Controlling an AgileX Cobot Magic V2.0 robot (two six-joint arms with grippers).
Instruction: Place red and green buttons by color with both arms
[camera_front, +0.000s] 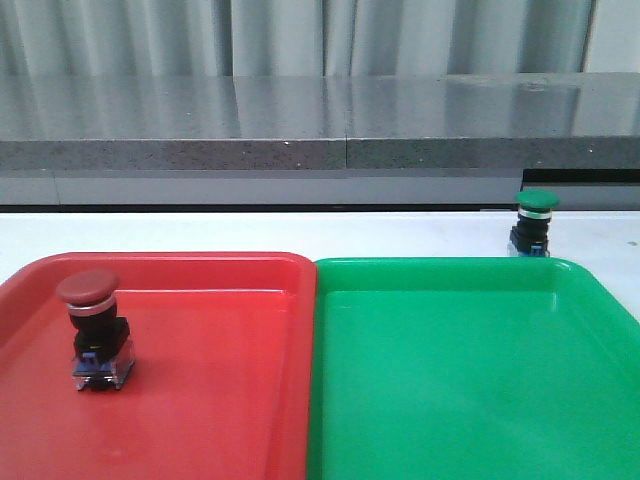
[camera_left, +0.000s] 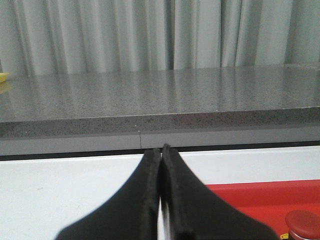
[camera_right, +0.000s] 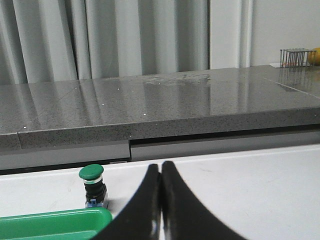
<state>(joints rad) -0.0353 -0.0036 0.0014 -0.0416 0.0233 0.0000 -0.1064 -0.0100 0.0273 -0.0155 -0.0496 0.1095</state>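
Note:
The dark-red button (camera_front: 92, 330) stands upright inside the red tray (camera_front: 220, 400), toward its left side; its cap (camera_left: 303, 224) also shows in the left wrist view. The green button (camera_front: 532, 222) stands upright on the white table just behind the green tray (camera_front: 470, 390), near that tray's far right corner, and appears in the right wrist view as green button (camera_right: 93, 187). My left gripper (camera_left: 161, 149) is shut with nothing between its fingers. My right gripper (camera_right: 161, 165) is shut and empty too, to the right of the green button. Neither gripper shows in the front view.
A grey stone-like counter (camera_front: 320, 125) runs along the back of the white table (camera_front: 200, 232), with curtains behind it. The two trays sit side by side, touching. A small wire rack (camera_right: 295, 56) stands far off on the counter.

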